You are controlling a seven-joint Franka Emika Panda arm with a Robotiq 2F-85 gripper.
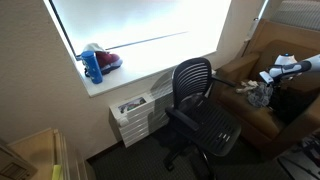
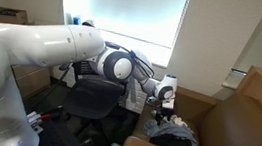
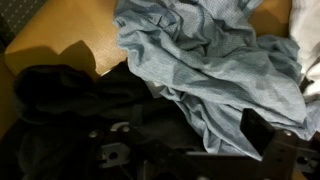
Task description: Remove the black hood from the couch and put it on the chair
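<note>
Hood [image 3: 55, 95], black soft fabric, lies crumpled on the tan leather couch [image 2: 242, 112] seat. It forms a shapeless heap with no clear long axis, touching a wrinkled grey-blue garment [image 3: 200, 70]. Arm [image 2: 73, 51] reaches across above the mesh office chair [image 1: 200, 105], wrist turned downward. Gripper [image 2: 165, 100] hangs just above the clothes; its jaws stand fully open.

One couch [image 2: 241, 122], one chair [image 1: 193, 82], three pieces of cloth (black hood [image 3: 70, 100], grey-blue cloth [image 3: 200, 60], white cloth).
</note>
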